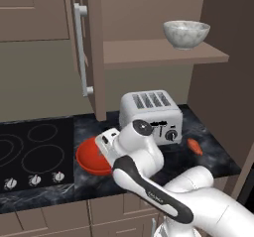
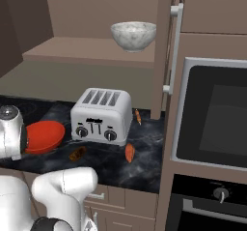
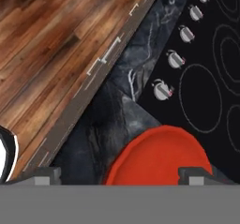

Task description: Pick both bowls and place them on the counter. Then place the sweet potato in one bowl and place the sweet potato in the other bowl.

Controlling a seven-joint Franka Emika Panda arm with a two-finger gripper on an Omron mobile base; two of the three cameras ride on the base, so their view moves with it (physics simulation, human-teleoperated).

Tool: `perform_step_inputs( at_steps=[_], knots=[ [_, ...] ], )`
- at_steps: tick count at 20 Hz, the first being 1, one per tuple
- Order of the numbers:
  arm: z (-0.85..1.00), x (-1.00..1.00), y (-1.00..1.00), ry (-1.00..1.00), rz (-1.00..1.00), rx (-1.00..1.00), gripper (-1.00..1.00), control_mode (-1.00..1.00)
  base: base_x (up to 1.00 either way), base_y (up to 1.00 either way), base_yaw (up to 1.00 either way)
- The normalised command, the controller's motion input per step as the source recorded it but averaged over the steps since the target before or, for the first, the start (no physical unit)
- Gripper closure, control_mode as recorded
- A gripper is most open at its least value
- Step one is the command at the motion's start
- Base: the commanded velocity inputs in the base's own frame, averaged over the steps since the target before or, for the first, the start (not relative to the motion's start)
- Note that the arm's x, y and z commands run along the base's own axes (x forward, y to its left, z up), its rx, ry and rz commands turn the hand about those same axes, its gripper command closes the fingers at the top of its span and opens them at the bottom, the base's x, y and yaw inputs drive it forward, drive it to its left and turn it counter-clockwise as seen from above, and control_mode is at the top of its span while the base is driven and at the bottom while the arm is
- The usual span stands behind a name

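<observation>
A: Two bowls, we count. L to R in the left base view: cooktop (image 1: 34, 151) w/ three knobs showing along its front edge, then the red bowl (image 1: 91, 157) on the counter (image 1: 213, 149) just right of the cooktop, partly behind the arm, then one toaster (image 1: 151, 114), then the marbled bowl (image 1: 186, 34) up on the shelf (image 1: 166, 53) of the open cabinet.

B: Agreed on our count. Sweet potatoes?

A: We get one orange piece (image 1: 195, 146) on the counter right of the toaster. From the right base view we see two near the toaster's front: a browner one (image 2: 77, 153) at its left corner, an orange one (image 2: 130, 152) at its right corner. One thin orange item (image 2: 138, 116) lies right of the toaster, near its back corner; can't tell what it is.

B: Gripper?

A: In the hand view we see the gripper (image 3: 121, 175) w/ fingers (image 3: 43, 176) spread wide apart, nothing between them. It hangs over the red bowl's near rim; bowl sits on the counter, not gripped.

B: Marbled one?

A: Upright on the shelf, well above the toaster. One oven (image 2: 212, 119) at far right in the right base view.
</observation>
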Motion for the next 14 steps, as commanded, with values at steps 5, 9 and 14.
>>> perform_step_inputs(
  at_steps=[5,9,14],
  knots=[
    [0.48,-0.19,-0.19,-0.11,-0.16,0.00,-1.00,-1.00,0.00,0.00,0.00],
    [0.54,-0.19,-0.25,-0.12,-0.18,0.01,-1.00,-1.00,0.00,0.00,0.00],
    [0.56,-0.25,-0.26,-0.11,-0.11,0.00,-1.00,-1.00,0.00,0.00,0.00]
  ],
)
